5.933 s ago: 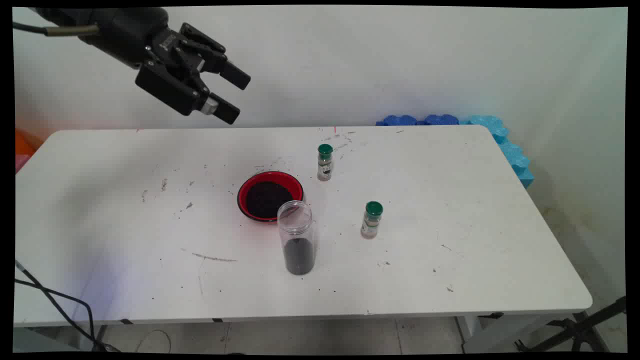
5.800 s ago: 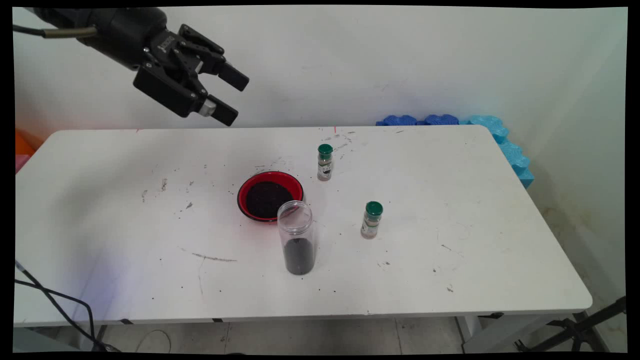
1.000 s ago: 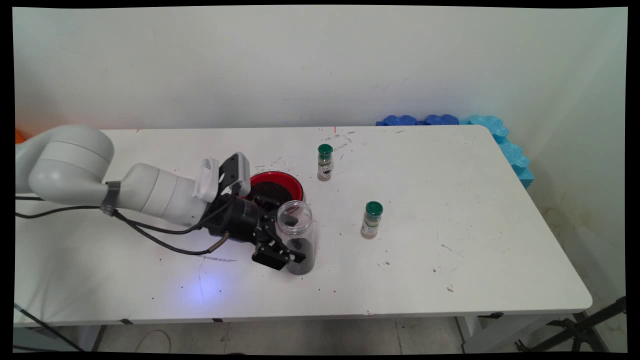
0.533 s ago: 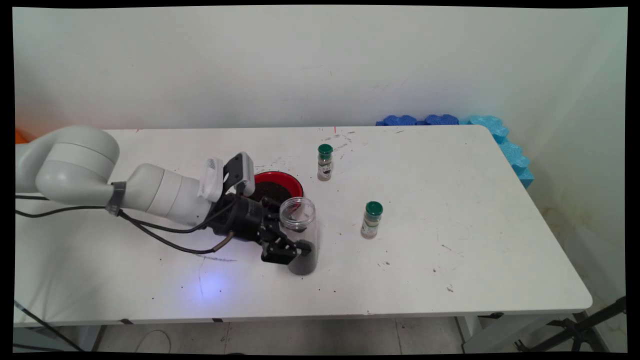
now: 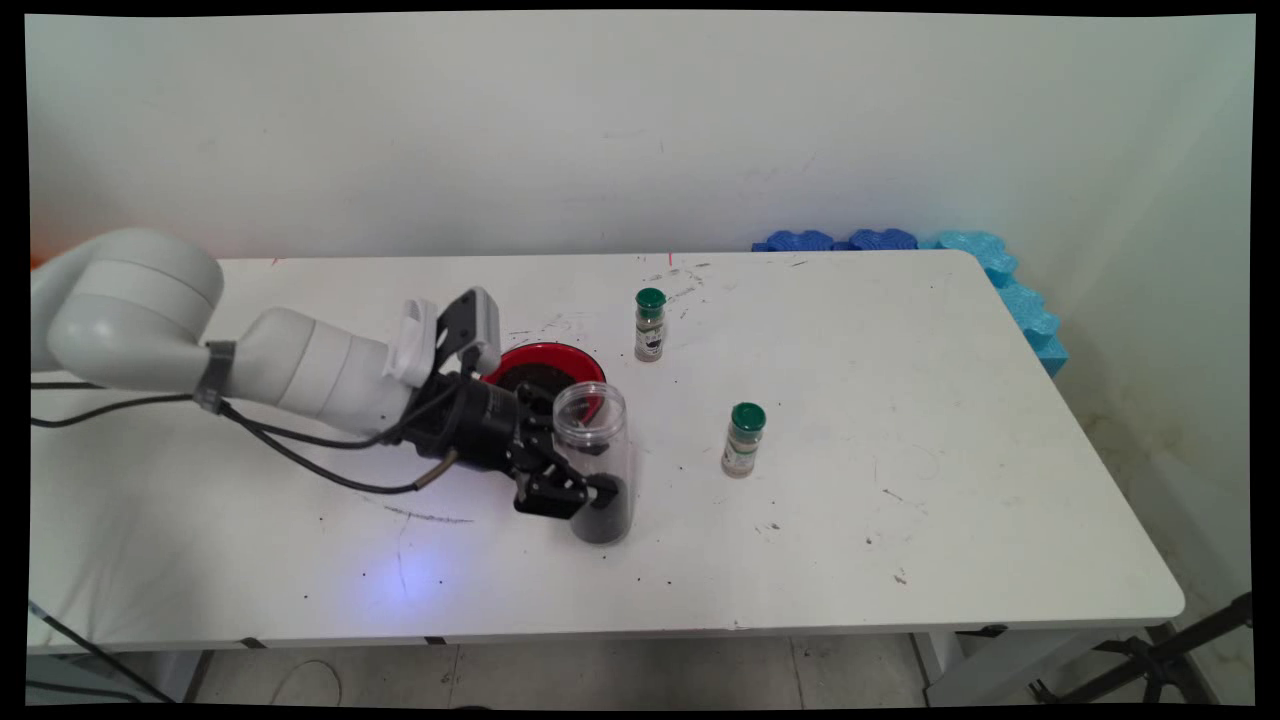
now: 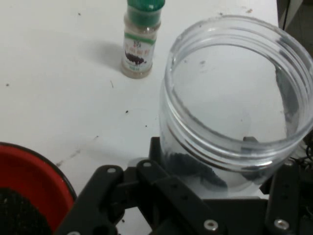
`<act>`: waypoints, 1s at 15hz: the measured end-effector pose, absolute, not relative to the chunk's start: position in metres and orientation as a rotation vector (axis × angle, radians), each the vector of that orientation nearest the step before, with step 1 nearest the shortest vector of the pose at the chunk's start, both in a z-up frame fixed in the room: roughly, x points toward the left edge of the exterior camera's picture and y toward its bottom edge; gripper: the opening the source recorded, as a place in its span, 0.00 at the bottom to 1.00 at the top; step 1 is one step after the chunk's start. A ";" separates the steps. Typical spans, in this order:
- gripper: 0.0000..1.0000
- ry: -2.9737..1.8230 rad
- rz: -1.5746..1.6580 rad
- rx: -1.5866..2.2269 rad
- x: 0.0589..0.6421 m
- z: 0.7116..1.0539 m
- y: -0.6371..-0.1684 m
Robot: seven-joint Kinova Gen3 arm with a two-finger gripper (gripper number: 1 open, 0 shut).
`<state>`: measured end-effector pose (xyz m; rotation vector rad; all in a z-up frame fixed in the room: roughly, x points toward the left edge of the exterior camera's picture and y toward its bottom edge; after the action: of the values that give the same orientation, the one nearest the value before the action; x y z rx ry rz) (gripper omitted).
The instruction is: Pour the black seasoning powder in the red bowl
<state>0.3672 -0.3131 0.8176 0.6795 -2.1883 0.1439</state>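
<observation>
A clear plastic jar (image 5: 594, 450) with dark grains in its bottom stands upright just in front of a red bowl (image 5: 577, 360) of the same dark grains. My gripper (image 5: 588, 478) reaches in from the left and is shut on the jar's lower half, one finger on each side. In the hand view the jar (image 6: 195, 142) fills the right side with its open mouth towards the camera. My gripper (image 6: 220, 183) clasps its base there, and the red bowl (image 6: 34, 171) shows at the lower left.
Two small green-capped spice bottles stand upright on the white table (image 5: 950, 450): one (image 5: 649, 325) behind the bowl, one (image 5: 743, 440) to the jar's right, the latter also in the hand view (image 6: 141, 41). Blue foam blocks (image 5: 1000, 275) lie at the far right corner.
Nearly six seconds ago the gripper hung open, high at the upper left. It has since come down around the jar and shut on it; in the last half second the jar rose slightly.
</observation>
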 end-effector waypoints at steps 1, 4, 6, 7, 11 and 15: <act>0.00 -2.190 0.138 0.677 0.369 0.824 -0.313; 0.00 -2.193 0.110 0.686 0.375 0.840 -0.312; 0.00 -2.198 0.071 0.704 0.381 0.855 -0.311; 0.00 -2.199 0.054 0.711 0.384 0.862 -0.311; 0.00 -2.210 -0.033 0.762 0.396 0.886 -0.311; 0.00 -2.206 -0.101 0.835 0.407 0.908 -0.316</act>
<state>0.4074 -0.3163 0.9080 0.8353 -2.2059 -0.1007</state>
